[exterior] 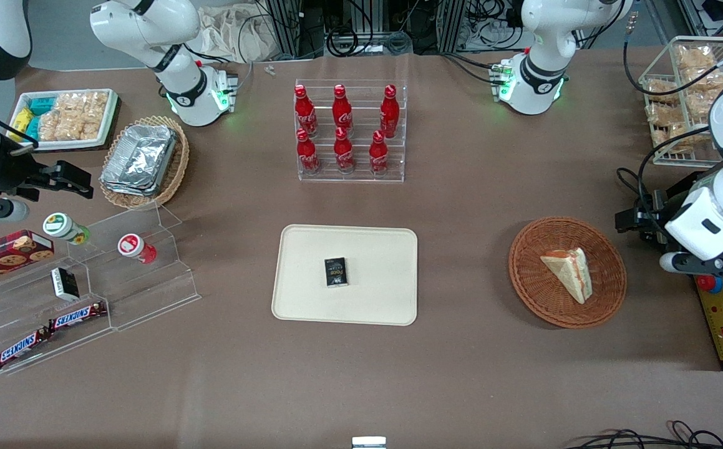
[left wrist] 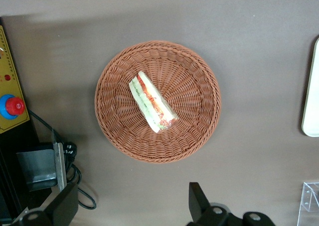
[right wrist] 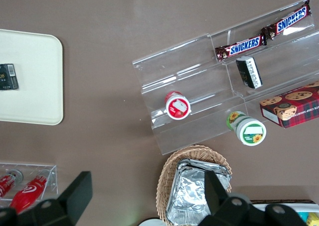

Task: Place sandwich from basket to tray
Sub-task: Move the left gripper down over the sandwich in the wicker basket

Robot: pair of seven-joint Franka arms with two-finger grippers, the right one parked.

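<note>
Your sandwich (exterior: 568, 273) lies in the basket (exterior: 539, 299), standing on edge a little off the basket's middle, its red and green filling edge showing in the wrist view (left wrist: 152, 102). The basket (left wrist: 199, 131) sits on the brown table (exterior: 461, 374) toward the working arm's end, well apart from the tray (exterior: 311, 299). The tray lies flat near the table's middle and carries only a small black packet (exterior: 336, 272) near its centre. Your gripper (left wrist: 133, 200) hangs high above the table, roughly over the basket; its two fingers (left wrist: 198, 200) stand wide apart and hold nothing. A rack of red bottles (exterior: 342, 128) stands farther from the front camera than the tray.
</note>
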